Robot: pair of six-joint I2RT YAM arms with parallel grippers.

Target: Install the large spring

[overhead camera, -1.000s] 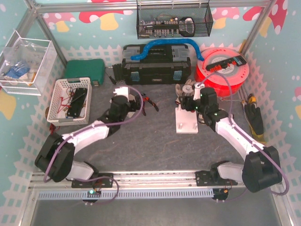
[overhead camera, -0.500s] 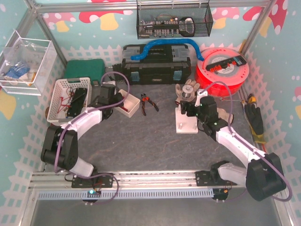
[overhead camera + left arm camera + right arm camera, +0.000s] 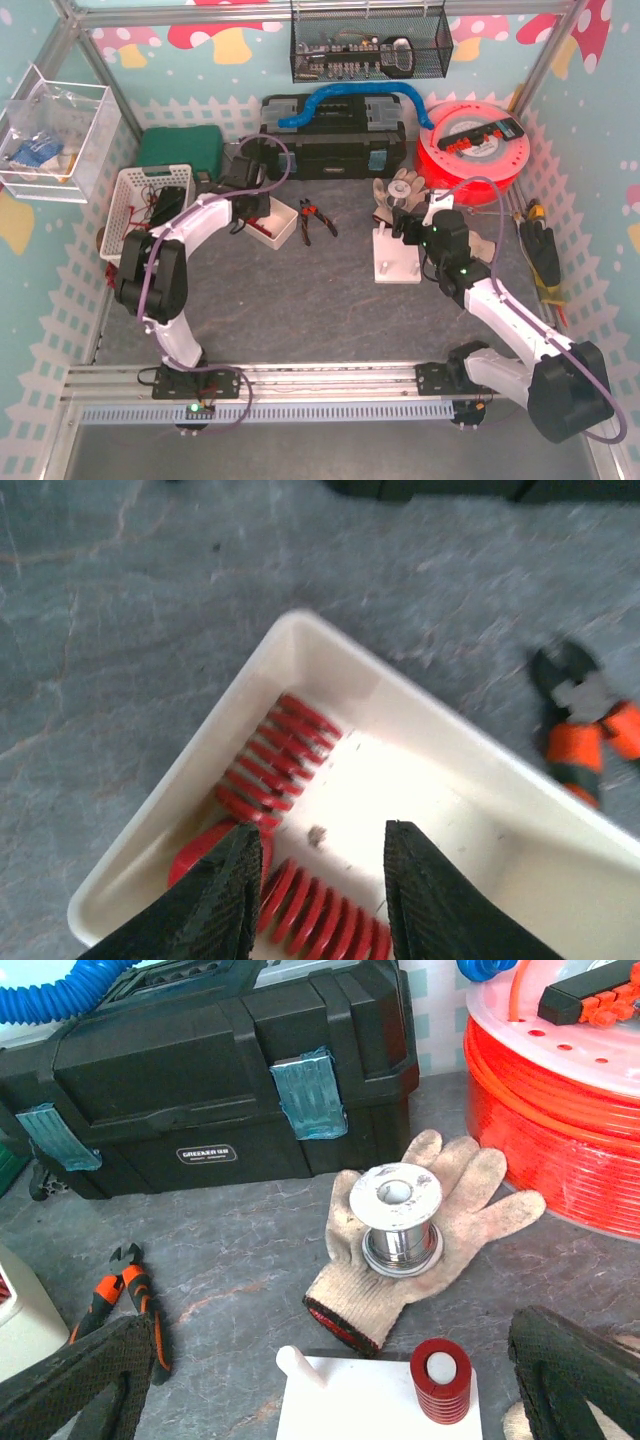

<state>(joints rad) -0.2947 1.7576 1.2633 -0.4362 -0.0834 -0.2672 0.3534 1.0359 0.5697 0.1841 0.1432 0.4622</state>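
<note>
The left arm stretches far back, wrist tipped down over the white tray on the counter, where the red springs lie. Its left fingers stand narrow; whether they grip one, I cannot tell. The right arm reaches over the white block, right fingers spread wide and empty.

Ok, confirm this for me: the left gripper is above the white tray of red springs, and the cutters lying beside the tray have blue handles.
One thing is off: the cutters have orange handles, not blue, as the left wrist view shows. The rest holds: the left gripper is above the white tray of red springs, and the cutters lie beside it.
</note>
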